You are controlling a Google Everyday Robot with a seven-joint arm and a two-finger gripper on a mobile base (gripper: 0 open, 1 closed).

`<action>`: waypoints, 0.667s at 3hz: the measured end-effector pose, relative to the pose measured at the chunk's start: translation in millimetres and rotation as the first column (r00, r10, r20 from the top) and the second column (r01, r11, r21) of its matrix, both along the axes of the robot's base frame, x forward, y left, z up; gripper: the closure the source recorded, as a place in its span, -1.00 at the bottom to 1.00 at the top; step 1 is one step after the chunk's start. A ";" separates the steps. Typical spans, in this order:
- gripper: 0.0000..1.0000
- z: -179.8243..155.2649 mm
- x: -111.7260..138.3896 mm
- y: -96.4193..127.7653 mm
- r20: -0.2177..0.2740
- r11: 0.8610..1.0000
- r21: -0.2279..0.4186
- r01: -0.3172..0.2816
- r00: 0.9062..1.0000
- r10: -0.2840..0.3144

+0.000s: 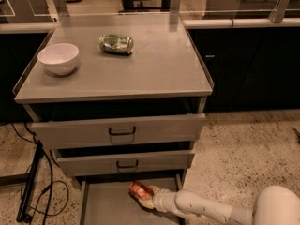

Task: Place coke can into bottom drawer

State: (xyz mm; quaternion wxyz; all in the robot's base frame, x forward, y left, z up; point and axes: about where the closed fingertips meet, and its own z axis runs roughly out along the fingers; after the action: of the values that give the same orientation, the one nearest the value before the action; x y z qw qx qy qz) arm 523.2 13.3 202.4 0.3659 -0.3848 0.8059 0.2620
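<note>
As gripper (147, 198) jaws clasp coke can (138, 189) — both within bottom drawer (108, 206).

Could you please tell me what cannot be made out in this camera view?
1. Whether the coke can touches the bottom drawer floor: the gripper, over that drawer, covers its lower end.
2. That drawer's front: cut off by the picture's bottom edge.
3. Inside the upper drawers: hidden behind their fronts.

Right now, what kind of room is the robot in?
Probably an office or lab workroom: a grey metal drawer cabinet, speckled floor, loose cables. The gripper is low at the coke can, over the open bottom drawer.
</note>
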 end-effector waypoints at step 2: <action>1.00 -32.3 -6.4 20.7 0.036 1.000 0.028 -0.010 0.999 0.009</action>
State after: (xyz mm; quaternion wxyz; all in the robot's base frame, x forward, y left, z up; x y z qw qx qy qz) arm 516.7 34.1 170.2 0.3845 -0.3878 0.7936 0.2682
